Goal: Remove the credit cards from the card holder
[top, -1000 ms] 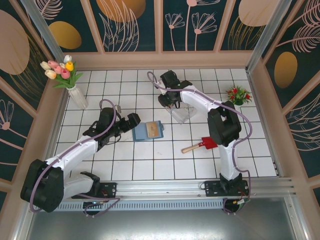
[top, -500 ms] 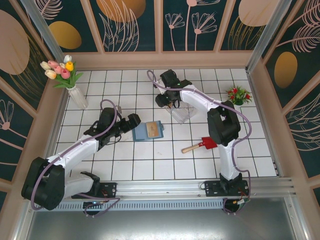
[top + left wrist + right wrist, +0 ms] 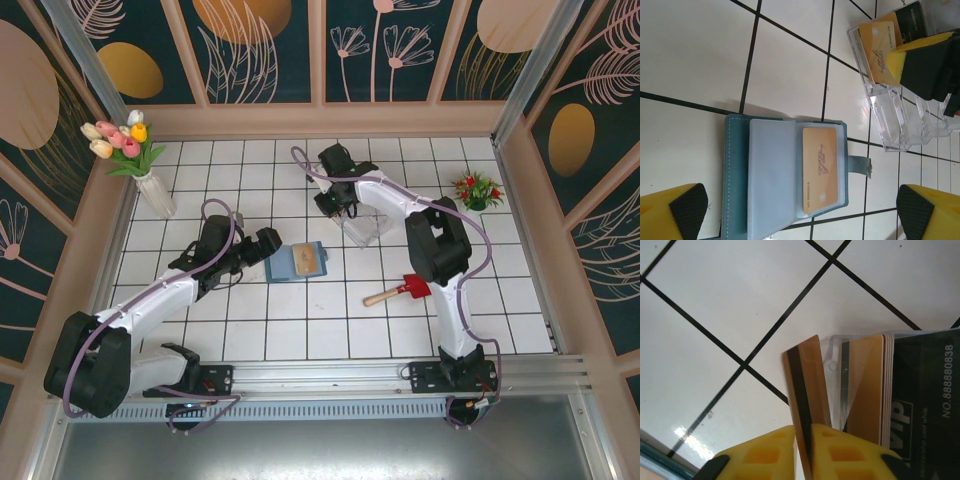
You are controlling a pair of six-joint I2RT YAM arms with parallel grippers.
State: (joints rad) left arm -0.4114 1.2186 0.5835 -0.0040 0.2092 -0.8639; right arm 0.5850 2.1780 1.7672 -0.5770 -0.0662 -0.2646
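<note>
Card holder [image 3: 785, 175], slate-blue and stitched, lies open on the glossy white-tiled worktop [image 3: 300, 330], a tan credit card [image 3: 821, 170] under its clear sleeve. The left pincer [image 3: 800, 207] gapes just beside it. Beyond it, at the clear plastic box [image 3: 362, 228], the right pincer [image 3: 807, 452] pinches a striped tan card [image 3: 802, 370].

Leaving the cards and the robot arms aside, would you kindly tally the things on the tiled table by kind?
Card holder: 1
Clear plastic box: 1
Toy shovel: 1
Flower decorations: 2 (tulip vase, red potted flowers)
Total: 5
</note>
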